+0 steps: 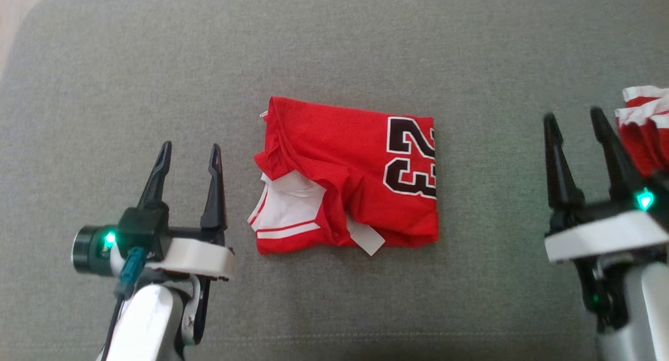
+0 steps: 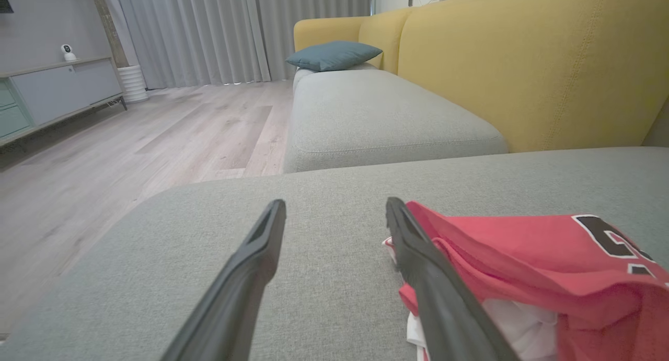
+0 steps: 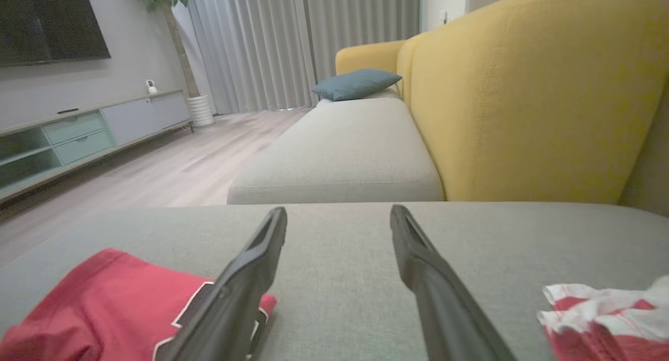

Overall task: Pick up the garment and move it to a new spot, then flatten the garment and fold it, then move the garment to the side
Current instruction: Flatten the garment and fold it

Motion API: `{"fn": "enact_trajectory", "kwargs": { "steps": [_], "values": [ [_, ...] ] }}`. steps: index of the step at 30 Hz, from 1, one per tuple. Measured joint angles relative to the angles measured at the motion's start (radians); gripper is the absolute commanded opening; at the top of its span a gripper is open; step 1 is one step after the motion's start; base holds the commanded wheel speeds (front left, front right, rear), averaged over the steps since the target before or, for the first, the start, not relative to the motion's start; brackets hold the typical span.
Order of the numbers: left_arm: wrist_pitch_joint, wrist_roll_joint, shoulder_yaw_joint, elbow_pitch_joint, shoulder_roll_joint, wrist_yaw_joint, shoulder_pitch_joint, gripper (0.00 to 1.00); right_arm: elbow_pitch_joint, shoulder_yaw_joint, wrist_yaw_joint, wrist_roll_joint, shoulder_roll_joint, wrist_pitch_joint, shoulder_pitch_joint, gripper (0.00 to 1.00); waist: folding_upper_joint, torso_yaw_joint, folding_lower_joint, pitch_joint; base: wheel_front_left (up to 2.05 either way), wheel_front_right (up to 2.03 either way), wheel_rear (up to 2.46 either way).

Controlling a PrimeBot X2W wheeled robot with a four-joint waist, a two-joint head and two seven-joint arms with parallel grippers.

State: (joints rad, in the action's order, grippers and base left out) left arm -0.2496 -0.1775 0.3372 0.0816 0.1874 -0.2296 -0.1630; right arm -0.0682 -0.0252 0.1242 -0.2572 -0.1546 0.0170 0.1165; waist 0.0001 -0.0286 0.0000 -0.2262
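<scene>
A red jersey with white trim and a black "23", the garment [image 1: 349,175], lies folded into a rough rectangle in the middle of the grey cushion [image 1: 334,53]. My left gripper [image 1: 190,154] hovers open just left of it, fingers empty; its wrist view has the garment [image 2: 528,267] beside the right finger. My right gripper [image 1: 574,119] stands open well to the right of the jersey, nothing between its fingers. In the right wrist view the garment [image 3: 99,306] lies at lower left.
A second red-and-white cloth [image 1: 645,126] is bunched at the cushion's right edge, close to the right of my right gripper. A yellow sofa back [image 2: 533,63] and a teal pillow [image 2: 334,55] lie beyond. Wood floor [image 2: 120,147] drops off left of the cushion.
</scene>
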Motion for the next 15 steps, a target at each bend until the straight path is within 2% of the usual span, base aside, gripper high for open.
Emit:
{"fn": "enact_trajectory", "kwargs": {
  "steps": [7, 15],
  "values": [
    [0.002, 0.0, 0.001, -0.021, 0.023, -0.008, 0.044, 1.0, -0.065, 0.044, 0.0, 0.031, 0.034, -0.028, -0.109, 1.0, 0.0, 0.015, 0.0, 0.039, 0.0, 0.0, 0.0],
    [0.012, 0.0, 0.002, -0.041, 0.034, -0.017, 0.086, 1.0, -0.086, 0.046, 0.0, 0.031, 0.05, -0.049, -0.154, 1.0, 0.0, 0.021, 0.0, 0.069, 0.0, 0.0, 0.0]
  ]
}}
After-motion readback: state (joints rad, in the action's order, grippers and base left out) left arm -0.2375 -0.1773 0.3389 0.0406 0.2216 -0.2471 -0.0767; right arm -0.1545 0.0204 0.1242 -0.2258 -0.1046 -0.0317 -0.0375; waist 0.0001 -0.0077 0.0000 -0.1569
